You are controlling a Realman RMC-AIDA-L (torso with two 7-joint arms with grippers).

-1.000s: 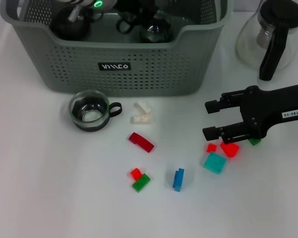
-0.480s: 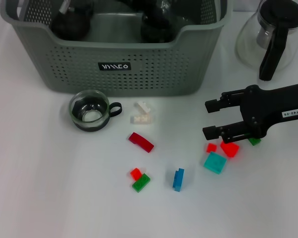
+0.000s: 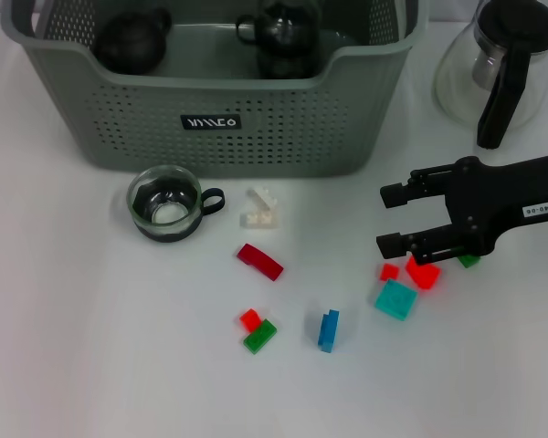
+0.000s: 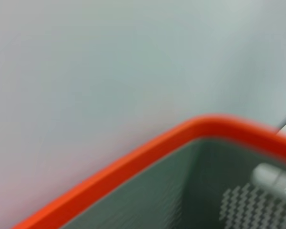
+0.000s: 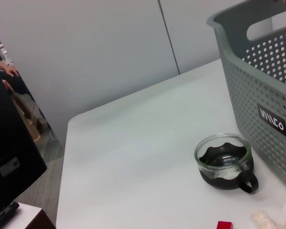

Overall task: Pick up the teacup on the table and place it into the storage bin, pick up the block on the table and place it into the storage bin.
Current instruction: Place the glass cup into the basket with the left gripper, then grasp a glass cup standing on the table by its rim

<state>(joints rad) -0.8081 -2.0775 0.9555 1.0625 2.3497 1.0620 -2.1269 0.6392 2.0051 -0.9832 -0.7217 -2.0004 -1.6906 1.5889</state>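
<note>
Nearest, a blue block (image 3: 328, 329) stands on the white table (image 3: 91, 365), with a green block (image 3: 259, 337) and small red piece (image 3: 249, 318) touching just left of it; farther on, the right gripper (image 3: 390, 220) hangs low with fingers apart, empty, beside a teal block (image 3: 395, 299); the teacup (image 3: 167, 203) sits upright near the white block (image 3: 260, 209); beyond stands the storage bin (image 3: 219, 119), two dark cups inside; the left gripper is out of sight.

Upright glass teacup (image 3: 167, 203) (black base) just before grey-green storage bin (image 3: 219, 123).
</note>
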